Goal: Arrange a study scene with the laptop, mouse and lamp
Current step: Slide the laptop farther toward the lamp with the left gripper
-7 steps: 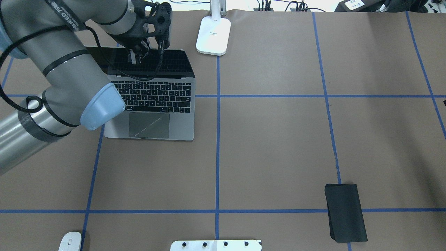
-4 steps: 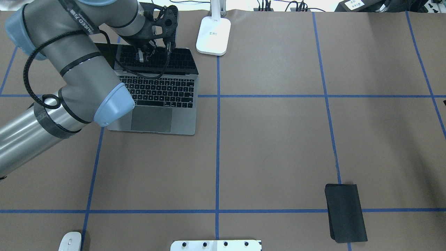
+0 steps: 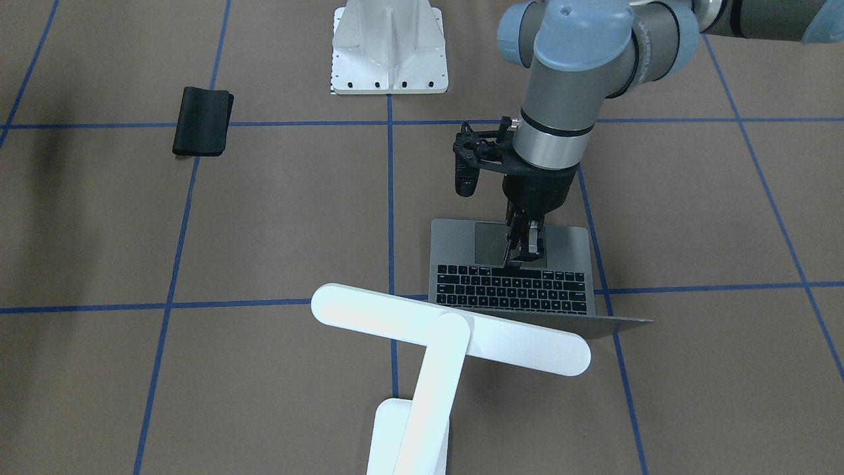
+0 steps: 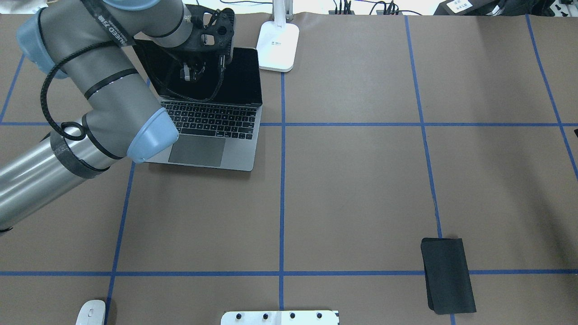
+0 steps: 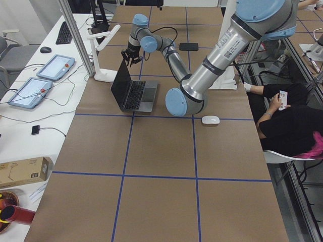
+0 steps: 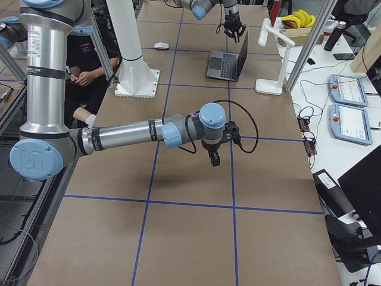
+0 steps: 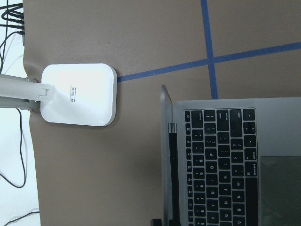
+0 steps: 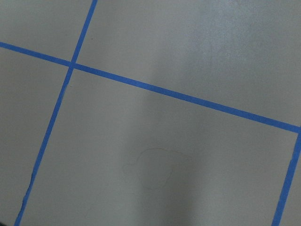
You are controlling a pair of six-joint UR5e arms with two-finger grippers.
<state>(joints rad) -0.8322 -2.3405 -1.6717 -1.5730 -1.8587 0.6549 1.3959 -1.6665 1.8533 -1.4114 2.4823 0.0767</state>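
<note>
Left gripper is in front of the laptop's screen, fingers nearly together, the screen upright for viewing; laptop sits beside the lamp base, mouse untouched near the robot

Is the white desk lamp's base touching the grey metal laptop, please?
Apart: the left wrist view shows brown table between the white lamp base and grey metal laptop.

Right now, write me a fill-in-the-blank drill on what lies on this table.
The ___ is open, its keys showing. The mouse and the lamp are both ___. The flat pad's colour is ___.
Missing: laptop; white; black.
</note>
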